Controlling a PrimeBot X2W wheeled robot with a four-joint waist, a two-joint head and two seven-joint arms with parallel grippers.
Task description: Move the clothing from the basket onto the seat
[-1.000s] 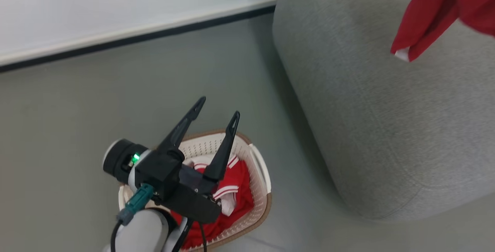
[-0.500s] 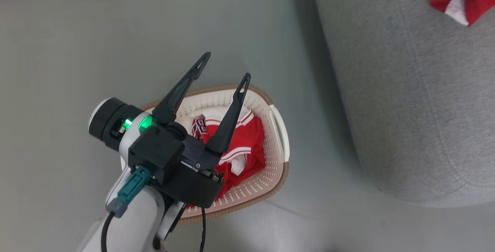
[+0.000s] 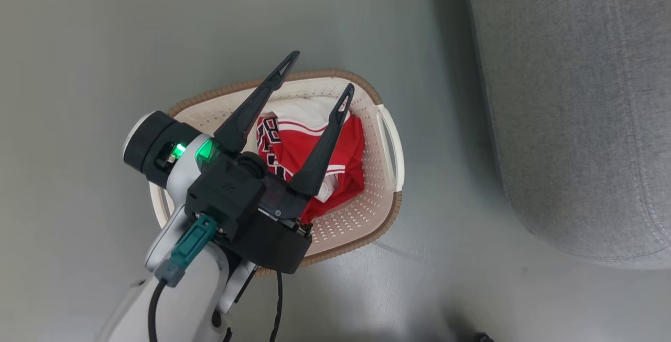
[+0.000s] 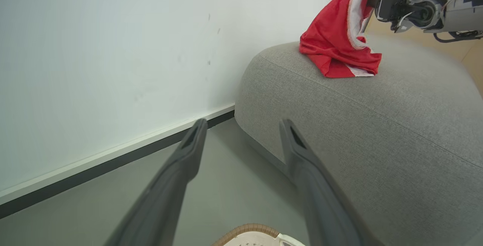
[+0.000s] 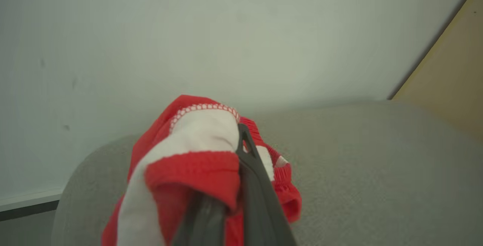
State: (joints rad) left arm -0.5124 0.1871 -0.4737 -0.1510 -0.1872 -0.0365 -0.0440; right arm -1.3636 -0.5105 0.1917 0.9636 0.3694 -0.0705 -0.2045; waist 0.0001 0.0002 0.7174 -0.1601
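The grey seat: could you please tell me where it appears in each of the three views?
Head view: the seat takes the right side, right of the basket.
Left wrist view: right half, beyond the open left claw.
Right wrist view: lower band, behind the red garment.
Shared landmark: that red garment, seen against the seat in both wrist views.

The clothing (image 3: 299, 142) is red with white panels and navy numerals, the perforated basket (image 3: 367, 211) cream with a brown rim, the seat (image 3: 576, 121) plain grey, the floor (image 3: 105, 43) grey-green.
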